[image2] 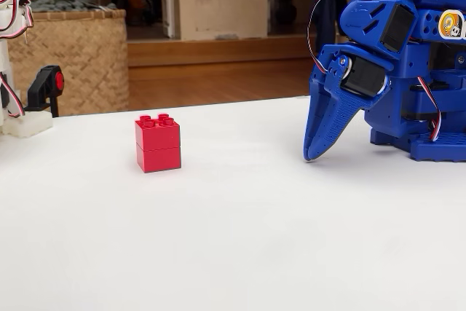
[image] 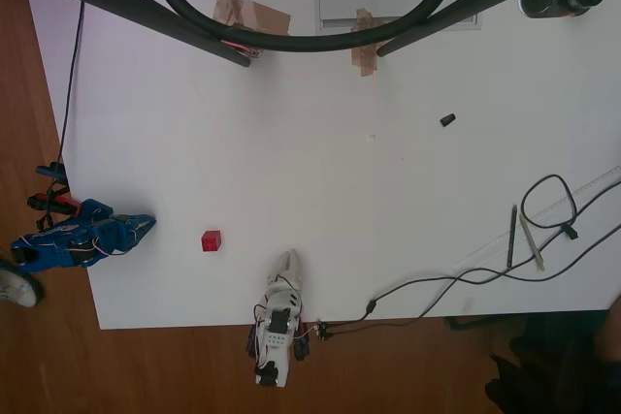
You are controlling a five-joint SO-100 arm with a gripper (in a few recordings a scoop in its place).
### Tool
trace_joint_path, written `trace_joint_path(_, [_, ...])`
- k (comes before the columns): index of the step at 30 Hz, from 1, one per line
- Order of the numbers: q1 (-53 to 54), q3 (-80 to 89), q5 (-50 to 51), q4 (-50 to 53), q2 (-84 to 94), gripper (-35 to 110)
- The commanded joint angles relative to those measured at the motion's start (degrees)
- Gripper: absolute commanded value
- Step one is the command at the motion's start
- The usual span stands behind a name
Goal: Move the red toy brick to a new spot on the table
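Observation:
The red toy brick stands upright on the white table, near its front-left part in the overhead view. In the fixed view the brick has studs on top and nothing touches it. My blue gripper lies at the table's left edge, pointing toward the brick from a short gap away. Seen from the fixed view, the gripper is tilted down with its tip resting on the table, well right of the brick. Its jaws are pressed together and hold nothing.
A white arm rests at the table's front edge, just right of the brick. A small black piece lies at the centre right. Cables, pens, brown tape and dark stand legs occupy the back and right.

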Motion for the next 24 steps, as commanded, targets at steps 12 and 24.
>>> trace_joint_path(12, [0.4, -3.5, -2.0, 1.8, 1.8, 0])
trace_joint_path(24, [1.3, -17.1, -3.2, -1.9, -14.6, 0])
